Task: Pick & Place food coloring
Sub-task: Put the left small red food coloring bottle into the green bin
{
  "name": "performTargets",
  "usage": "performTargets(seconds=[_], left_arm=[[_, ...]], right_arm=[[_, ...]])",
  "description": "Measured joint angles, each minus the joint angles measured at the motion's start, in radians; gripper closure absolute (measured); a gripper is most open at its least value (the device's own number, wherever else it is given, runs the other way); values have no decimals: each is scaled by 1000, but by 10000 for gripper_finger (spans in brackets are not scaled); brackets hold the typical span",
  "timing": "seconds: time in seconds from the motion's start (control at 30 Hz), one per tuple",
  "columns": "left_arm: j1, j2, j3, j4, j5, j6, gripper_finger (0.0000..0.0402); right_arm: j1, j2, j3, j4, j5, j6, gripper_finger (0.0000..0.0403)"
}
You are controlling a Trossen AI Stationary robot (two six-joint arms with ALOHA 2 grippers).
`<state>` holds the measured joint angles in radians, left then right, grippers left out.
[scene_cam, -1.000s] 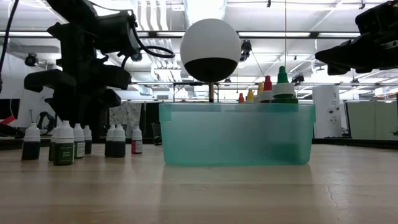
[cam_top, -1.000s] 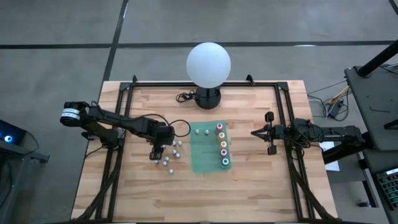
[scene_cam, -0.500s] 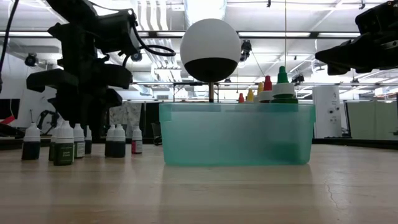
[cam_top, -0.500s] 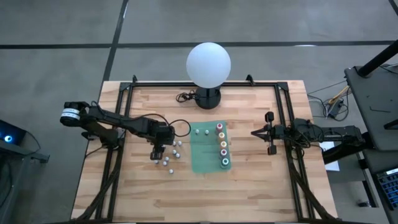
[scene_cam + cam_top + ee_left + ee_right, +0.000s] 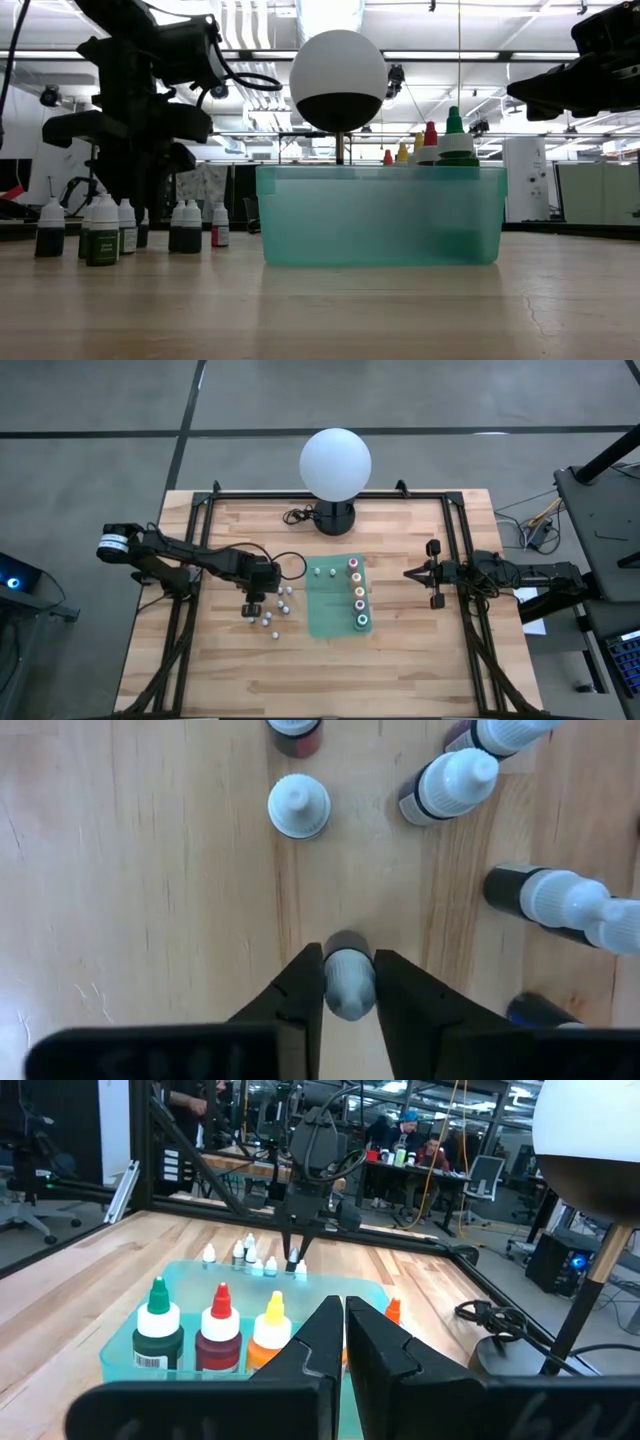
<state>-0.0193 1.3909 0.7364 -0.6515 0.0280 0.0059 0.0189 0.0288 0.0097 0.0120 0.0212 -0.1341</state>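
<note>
Several small white-capped food coloring bottles [image 5: 272, 610] stand upright on the wooden table, left of a green translucent bin [image 5: 325, 610]. The bin holds larger bottles with coloured tops [image 5: 357, 595] along its right side and two small ones [image 5: 325, 571] at its far end. My left gripper [image 5: 348, 970] points down among the small bottles and is shut on one of them [image 5: 348, 985]. My right gripper [image 5: 433, 575] is shut and holds nothing. It waits level above the table's right side, well clear of the bin. My left gripper pinches the small bottle's white cap [image 5: 347, 998] between its two fingers [image 5: 303, 992], one on each side. The fingers come from above, pointing steeply down. The bottle is upright; its dark body shows beyond the cap.
Other small bottles stand close around the held one [image 5: 298, 805] [image 5: 450, 782] [image 5: 545, 900]. A white globe lamp [image 5: 335, 460] on a dark base stands at the far edge, its cable [image 5: 293, 565] looping near the left arm. Bare wood lies toward the near edge.
My left gripper has shut on the small bottle's cap without shifting place. The bottle stands where it was.
</note>
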Motion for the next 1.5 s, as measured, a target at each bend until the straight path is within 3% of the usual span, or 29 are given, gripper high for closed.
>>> performTargets(seconds=[0.47, 0.93, 1.23, 1.5], left_arm=[[19, -7, 63, -92, -10, 62, 357], [57, -12, 308, -212, -22, 90, 357], [87, 77, 500, -219, -22, 70, 357], [106, 183, 595, -212, -22, 74, 357]], right_arm=[[0, 0, 0, 0, 0, 1, 394], [0, 0, 0, 0, 0, 2, 394], [0, 0, 0, 0, 0, 2, 394], [0, 0, 0, 0, 0, 2, 394]])
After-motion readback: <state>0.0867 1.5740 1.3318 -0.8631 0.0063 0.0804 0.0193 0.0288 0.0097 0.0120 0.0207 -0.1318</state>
